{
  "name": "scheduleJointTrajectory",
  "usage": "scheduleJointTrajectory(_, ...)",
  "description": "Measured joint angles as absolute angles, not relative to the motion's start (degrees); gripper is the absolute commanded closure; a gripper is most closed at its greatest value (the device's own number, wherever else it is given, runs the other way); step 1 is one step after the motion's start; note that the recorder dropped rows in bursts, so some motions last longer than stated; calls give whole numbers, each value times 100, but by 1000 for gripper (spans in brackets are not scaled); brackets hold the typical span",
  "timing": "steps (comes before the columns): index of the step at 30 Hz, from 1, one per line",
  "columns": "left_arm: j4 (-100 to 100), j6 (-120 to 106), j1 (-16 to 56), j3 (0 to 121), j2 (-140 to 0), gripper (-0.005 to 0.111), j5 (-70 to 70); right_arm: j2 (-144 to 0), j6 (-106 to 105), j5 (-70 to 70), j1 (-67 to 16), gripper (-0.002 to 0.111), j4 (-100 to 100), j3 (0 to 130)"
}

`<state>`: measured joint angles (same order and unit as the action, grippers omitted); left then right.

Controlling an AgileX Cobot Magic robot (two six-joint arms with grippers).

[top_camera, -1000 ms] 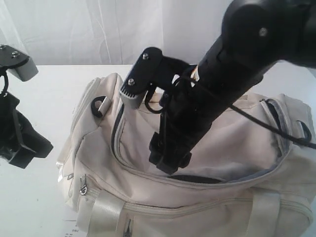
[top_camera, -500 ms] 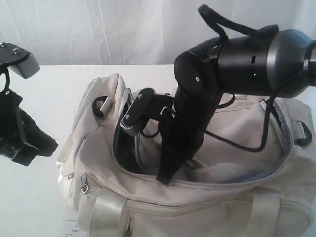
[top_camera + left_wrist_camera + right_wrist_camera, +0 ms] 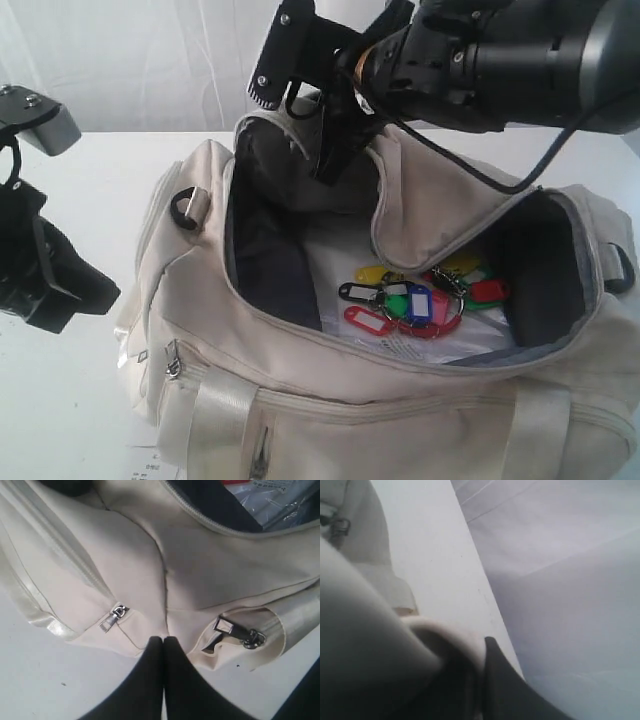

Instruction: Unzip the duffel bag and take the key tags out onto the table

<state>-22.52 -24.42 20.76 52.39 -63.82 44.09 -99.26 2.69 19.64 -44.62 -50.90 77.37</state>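
Duffel bag sits on table, unzipped, mouth wide open. Right gripper is clamped tight on the edge of the top flap and holds it raised above the bag's far left corner; the right wrist view shows cream fabric pinched between dark fingers. Flap hangs folded over the far side, its lower edge just above the key tags. Key tags are inside the bag, centre-right of the opening, lying on a clear-wrapped white packet; red, green, yellow, blue and black tags are visible, partly covered by the flap's edge at the back. Opening edges: near zipper edge curves along the front just beside the tags, dark lining forms the left wall, another dark wall stands to the right of them. Clear room straight above most of the tags; the right arm crosses over the back of the bag. Left gripper has its fingers pressed together with nothing between them, well above the table off the bag's left end, tips near the end panel but not touching. Bare white tabletop to the left of and behind the bag. The bag's front runs out of the exterior view's lower edge.
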Motion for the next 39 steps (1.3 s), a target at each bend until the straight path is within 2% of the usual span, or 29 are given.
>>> scheduleJointTrajectory(3, -2281, -2442, 2076, 5239, -6382, 107, 4409, -10283, 472, 1589, -4188, 108, -5344, 7898)
scheduleJointTrajectory(6, -2281, -2442, 2076, 5239, -6382, 107, 4409, -10702, 1072, 1510, -3909, 98, -5424, 8087)
scheduleJointTrajectory(8, -2301, -2442, 2076, 5239, -6382, 107, 4409, -10929, 1722, 1533, -3728, 83, -5439, 8172)
scheduleJointTrajectory(13, -2600, -2696, 2076, 5239, -6382, 107, 4409, -11087, 2962, 1747, -3537, 30, -5439, 8214)
scheduleJointTrajectory(15, -2692, -2784, 2076, 5239, -6382, 107, 4409, -11051, 3164, 1898, -3526, 23, -5439, 8223)
scheduleJointTrajectory(24, -2798, -2899, 2076, 5239, -6382, 107, 4400, -10091, 3336, 2799, -3526, 30, -5416, 8223)
scheduleJointTrajectory(28, -2809, -2943, 2076, 5239, -6378, 107, 4462, -9489, 3404, 3304, -3526, 39, -4628, 8256)
scheduleJointTrajectory(33, -2872, -2969, 2076, 5239, -6378, 107, 4499, -9103, 2744, 3862, -3502, 62, -2737, 8265)
scheduleJointTrajectory(39, -2882, -3060, 2076, 5239, -6378, 107, 4499, -9172, -189, 4949, -3502, 105, 744, 8265)
